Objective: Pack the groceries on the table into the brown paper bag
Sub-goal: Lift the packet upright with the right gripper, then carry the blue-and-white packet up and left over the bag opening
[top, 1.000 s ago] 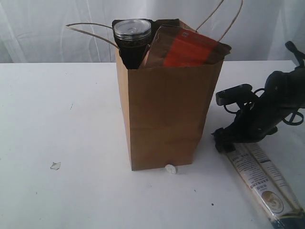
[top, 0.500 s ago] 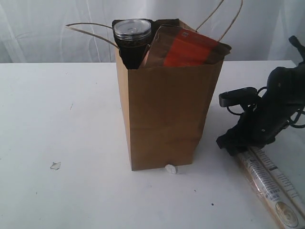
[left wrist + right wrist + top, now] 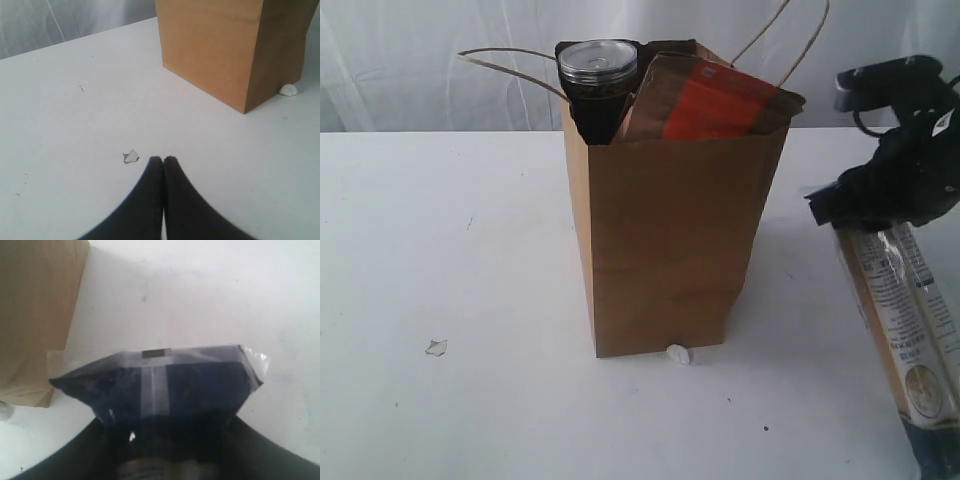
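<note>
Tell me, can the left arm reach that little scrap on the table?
Probably yes. The scrap lies on the table some way off from the left jaws, with nothing between them. The jaws are shut, so they would have to open first.

Left gripper point(image 3: 163, 161): two matte black fingers point(image 3: 145, 200), smooth, broad at the base, tapering to rounded tips. Right gripper point(image 3: 876, 210): black, bulky, angular housing, surface detail too dark to tell. Dark grey oblong block point(image 3: 890, 75) with rounded ends sits on top; thin black cables point(image 3: 865, 125) loop beside it. In the right wrist view its fingers point(image 3: 75, 455) read as plain black curved shapes, blurred.
</note>
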Robot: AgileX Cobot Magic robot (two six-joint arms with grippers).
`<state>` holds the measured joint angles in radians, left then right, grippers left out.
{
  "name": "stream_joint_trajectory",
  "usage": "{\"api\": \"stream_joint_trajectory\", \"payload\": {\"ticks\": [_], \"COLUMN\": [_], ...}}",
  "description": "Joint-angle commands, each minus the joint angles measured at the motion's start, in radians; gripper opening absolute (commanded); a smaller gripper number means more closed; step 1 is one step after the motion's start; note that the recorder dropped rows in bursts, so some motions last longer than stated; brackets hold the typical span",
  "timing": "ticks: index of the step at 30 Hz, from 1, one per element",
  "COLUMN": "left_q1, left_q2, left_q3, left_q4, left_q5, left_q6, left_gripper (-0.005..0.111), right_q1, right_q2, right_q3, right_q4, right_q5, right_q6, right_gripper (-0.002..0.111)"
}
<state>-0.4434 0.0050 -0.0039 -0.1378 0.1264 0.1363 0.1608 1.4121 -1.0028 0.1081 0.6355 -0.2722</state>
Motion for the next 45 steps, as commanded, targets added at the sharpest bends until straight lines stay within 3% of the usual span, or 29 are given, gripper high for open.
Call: {"api": "stream_joint_trajectory", "payload": {"ticks": [1, 15, 22, 34, 40, 45], "left_q1": [0.001, 0.001, 0.001, 0.001, 0.001, 0.001], "left_q2": [-0.005, -0.005, -0.005, -0.005, -0.005, -0.005], "left_q3": [0.004, 0.004, 0.004, 0.004, 0.004, 0.004], "left_q4": [-0.004, -0.004, -0.004, -0.004, -0.004, -0.004], "left_q5": [0.005, 0.005, 0.005, 0.005, 0.005, 0.005], "left_q6": [-0.003, -0.003, -0.003, -0.003, -0.003, -0.003], "left_gripper": [0.0, 0.0, 0.0, 0.0, 0.0, 0.0], "right_q1": [-0.002, -0.002, -0.002, -0.002, -0.002, 0.028], "right_q2": [-0.085, -0.266, -0.331, -0.383, -0.375, -0.372], "right_q3": [-0.001, -0.005, -0.096, -0.261, -0.287, -0.293], "right_q4": [-0.008, -0.004, -0.011, -0.011, 0.004, 0.004], "right_q5": [-0.005, -0.08, -0.136, -0.475, -0.555, -0.675], "right_q6": [0.011, 0.027, 0.034, -0.013, 0.144, 0.149], "right_gripper": [0.0, 0.0, 0.0, 0.0, 0.0, 0.0]}}
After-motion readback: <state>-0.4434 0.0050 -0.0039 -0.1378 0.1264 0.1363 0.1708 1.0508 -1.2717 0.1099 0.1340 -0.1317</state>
